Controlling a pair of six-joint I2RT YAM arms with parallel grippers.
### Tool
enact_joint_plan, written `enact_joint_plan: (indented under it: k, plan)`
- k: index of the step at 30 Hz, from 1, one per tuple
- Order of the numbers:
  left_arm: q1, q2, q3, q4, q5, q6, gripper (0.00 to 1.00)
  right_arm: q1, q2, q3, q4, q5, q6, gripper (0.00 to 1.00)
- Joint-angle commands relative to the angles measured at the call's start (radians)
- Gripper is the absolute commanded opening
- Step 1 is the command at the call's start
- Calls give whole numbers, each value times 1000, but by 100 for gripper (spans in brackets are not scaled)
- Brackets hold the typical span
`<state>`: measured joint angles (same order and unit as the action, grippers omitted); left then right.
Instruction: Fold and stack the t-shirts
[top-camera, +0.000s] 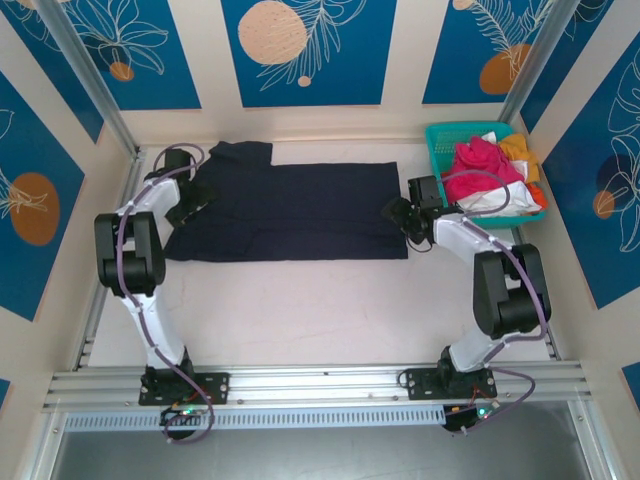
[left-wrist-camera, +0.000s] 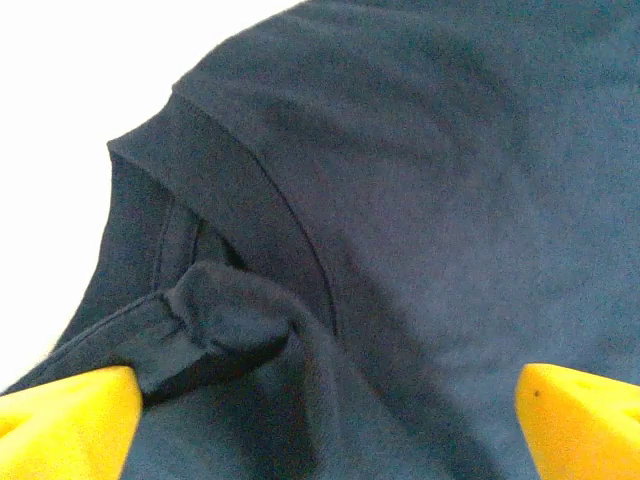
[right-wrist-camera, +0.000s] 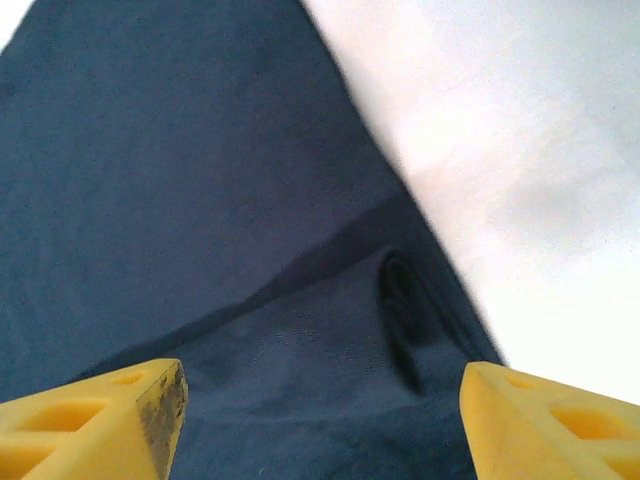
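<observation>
Evidently the navy t-shirt (top-camera: 290, 210) is spread flat across the far half of the desk (top-camera: 300, 320), its long side running left to right, with one sleeve (top-camera: 243, 153) sticking out at the far left. The magenta-pink t-shirt (top-camera: 478, 165), the white t-shirt (top-camera: 492, 200) and the orange-yellow t-shirt (top-camera: 520, 150) are heaped in the teal mesh basket (top-camera: 437, 140) at the far right corner.

The left jaws are held apart over the left end of the navy t-shirt. In the left wrist view a stitched hem (left-wrist-camera: 250, 220) is seen there, and a small bunched fold (left-wrist-camera: 225, 325) lies just beside one yellow finger (left-wrist-camera: 70, 420). The right jaws are likewise held apart over the right edge, where a little pucker (right-wrist-camera: 400, 300) is raised close to the bare desk. Nothing is clamped by either, and whether the tips press on the cloth cannot be told.

The cloth is judged to be light, limp and not fragile, so it will sag and drag, and no shape will be kept once it is lifted. A pinch at the edge is therefore favoured, at the hem or a raised wrinkle and through every layer, with both ends taken at matching points so that the fold is carried evenly. If only the top layer is gripped, the lower cloth may be left behind
</observation>
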<state>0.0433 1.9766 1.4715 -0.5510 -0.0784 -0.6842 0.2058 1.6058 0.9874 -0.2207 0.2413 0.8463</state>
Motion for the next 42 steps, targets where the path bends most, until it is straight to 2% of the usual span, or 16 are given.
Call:
enact_joint_plan:
  k: [1,4,8,12,16,23,30,34,38,42]
  plan:
    - [-34,-103,-53,63,5,25,100,84,-20,-4,55,75,-54,72]
    - [-60,-123,-105,88,18,9,100,139,58,41,41,48,-40,70]
    - [-73,-88,-155,109,77,-27,94,188,177,114,24,-6,-36,66]
    - [-74,-59,-206,126,89,-39,93,176,234,129,9,-50,9,62]
    - [-74,-86,-290,147,100,-43,93,142,208,65,-6,-75,47,60]
    - [-75,-198,-492,171,161,-68,93,138,97,-69,-99,-53,57,59]
    - [-86,-370,-683,134,176,-94,93,148,-38,-196,-155,-62,107,59]
    - [-86,-399,-691,127,137,-70,94,145,-69,-193,-130,-74,100,59]
    - [-86,-339,-641,129,139,-58,95,136,-7,-124,-106,-85,96,59]
    - [-85,-301,-626,128,61,-30,95,127,50,-59,-88,-77,82,59]
